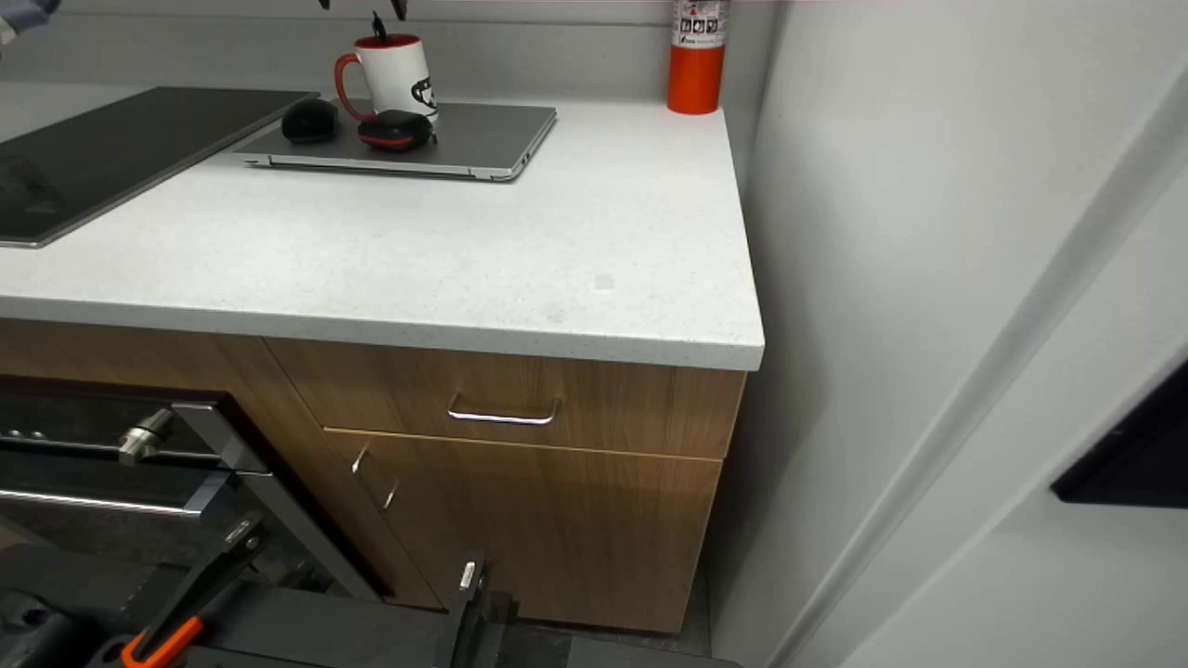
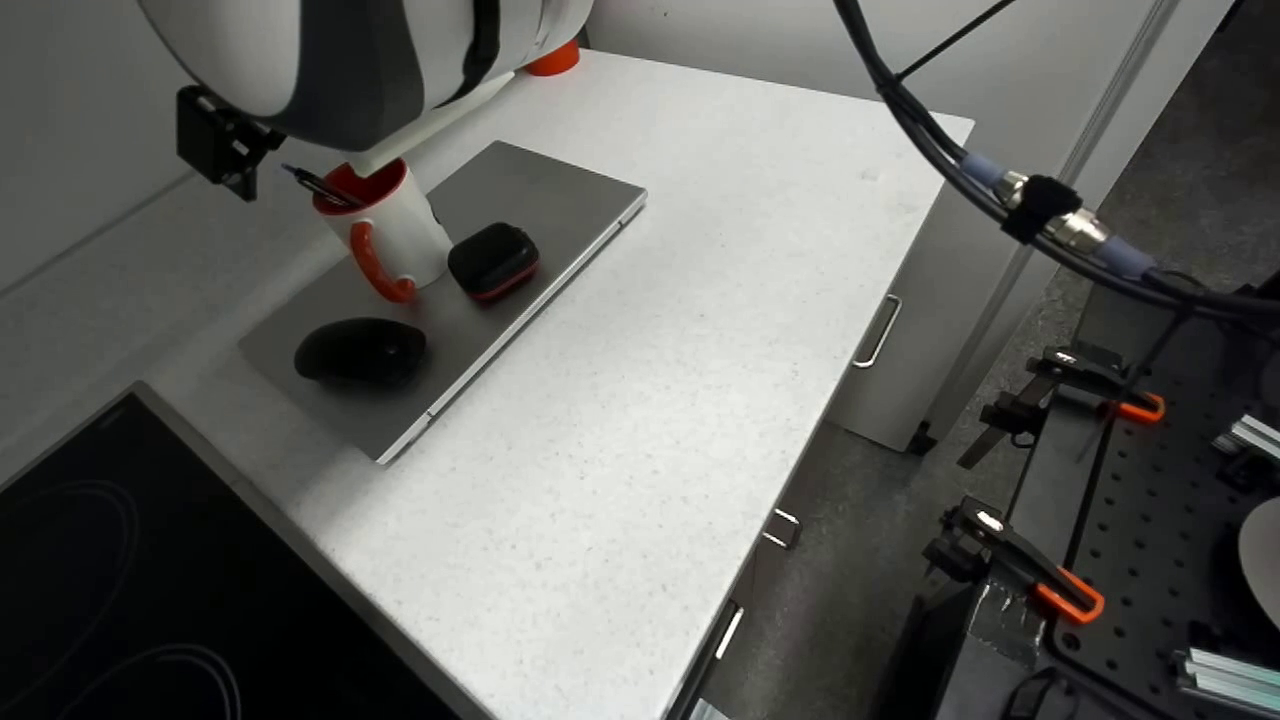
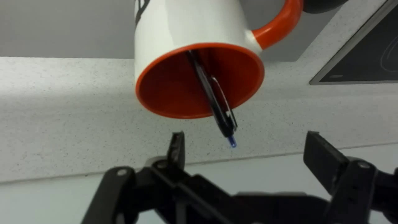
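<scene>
The gripper enters from the bottom of the wrist view. Its jaws stand wide apart and hold nothing. The nearest item is the pen; its blue end appears between the two fingertips, closer to the one at frame left. Depth cannot be confirmed from this angle.

Possible faults and causes:
- Pen missed or pinched by its end only: the jaws come together before enough of the barrel lies between them.
- Pen pushed along the rim: off-centre contact, as the finger at frame left is likely to meet it first.
- Mug tipped: a finger strikes the rim, or a pull runs across the pen's slant instead of along it.

Pen appearance: slim black barrel, silver clip, blue end. It leans on the rim near the centre of the wrist view; its lower end is hidden inside the mug.

The mug is white with a red interior and handle. It stands upright on the grey laptop, upper left in both exterior views. A black case with red trim sits just beside it; a black mouse lies near the handle. A cooktop fills the lower left of that frame.
</scene>
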Available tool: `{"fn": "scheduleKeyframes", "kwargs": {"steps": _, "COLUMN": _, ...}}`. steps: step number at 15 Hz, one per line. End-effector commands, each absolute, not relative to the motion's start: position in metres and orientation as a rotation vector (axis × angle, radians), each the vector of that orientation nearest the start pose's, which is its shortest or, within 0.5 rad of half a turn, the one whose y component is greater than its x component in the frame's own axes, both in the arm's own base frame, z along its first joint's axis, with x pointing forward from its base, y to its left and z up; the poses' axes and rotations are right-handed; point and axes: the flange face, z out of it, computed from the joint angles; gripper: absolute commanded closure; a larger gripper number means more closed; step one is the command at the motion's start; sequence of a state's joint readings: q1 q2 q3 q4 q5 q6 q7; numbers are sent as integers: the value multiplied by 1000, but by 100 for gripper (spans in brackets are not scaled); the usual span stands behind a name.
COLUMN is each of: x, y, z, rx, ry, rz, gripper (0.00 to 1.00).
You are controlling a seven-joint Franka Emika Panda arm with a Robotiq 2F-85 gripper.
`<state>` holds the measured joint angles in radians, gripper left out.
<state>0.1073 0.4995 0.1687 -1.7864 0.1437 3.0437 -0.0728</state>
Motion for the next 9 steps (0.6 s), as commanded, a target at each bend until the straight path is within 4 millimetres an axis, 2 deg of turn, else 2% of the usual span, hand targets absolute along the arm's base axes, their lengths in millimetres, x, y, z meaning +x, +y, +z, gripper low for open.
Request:
{"fn": "scheduleKeyframes", "kwargs": {"steps": 1, "x": 699, "y": 168, "z": 363, "rx": -2703, "ry": -279, "rz": -1137, "gripper": 0}}
{"fn": "scheduleKeyframes", "kwargs": {"steps": 3, "x": 702, "y": 168, "z": 360, "rx": -2704, "ry": -295, "rz": -1138, "gripper": 28}}
{"fn": "scheduleKeyframes", "kwargs": {"steps": 9, "x": 707, "y": 167, "z": 355, "rx": -2707, "ry": -317, "rz": -1139, "gripper": 74}}
